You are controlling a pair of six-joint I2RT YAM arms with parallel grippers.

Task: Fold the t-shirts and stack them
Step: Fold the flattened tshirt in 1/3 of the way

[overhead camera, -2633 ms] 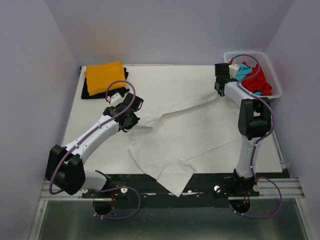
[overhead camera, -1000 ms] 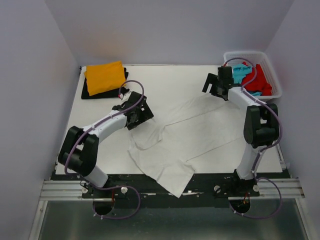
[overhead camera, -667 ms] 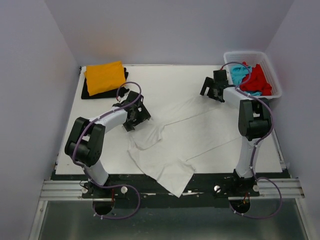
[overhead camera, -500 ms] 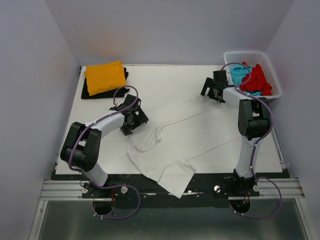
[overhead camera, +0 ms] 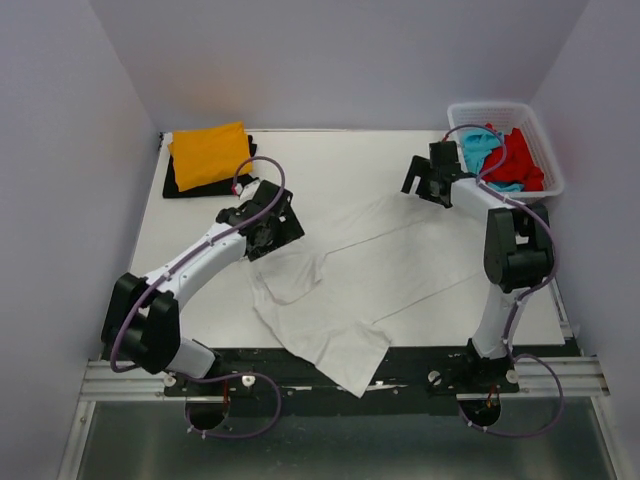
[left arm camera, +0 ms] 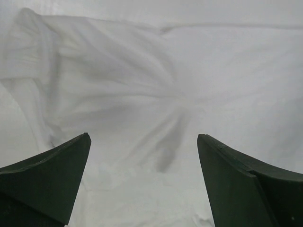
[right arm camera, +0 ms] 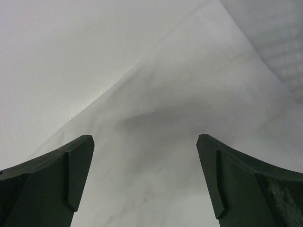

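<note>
From here I see the white shirt [overhead camera: 370, 270] lying open in the middle of the table [overhead camera: 330, 160], with one corner hanging off the edge at 6 o'clock. It is not flat yet. The side at 9 o'clock is bunched up, and my left camera shows folds fanning out from a spot right under the fingers. The left gripper [overhead camera: 272, 228] hangs over that bunched part and the right gripper [overhead camera: 420, 180] hangs over the shirt's corner at 1 o'clock. Both are spread wide and hold nothing. I think the job now is to smooth the shirt before any fold. To do it well I would bring each gripper straight down and pinch close to the cloth's edge, not in the middle of the wrinkles. Then I would pull softly apart, toward 9 and toward 3, so the folds go away. I would also slide the hanging corner back toward 12. Pulling hard could drag the whole shirt off. The orange shirt [overhead camera: 210, 153] sits folded on the black shirt [overhead camera: 175, 185] at 10 o'clock — the stack goes there, I guess.
</note>
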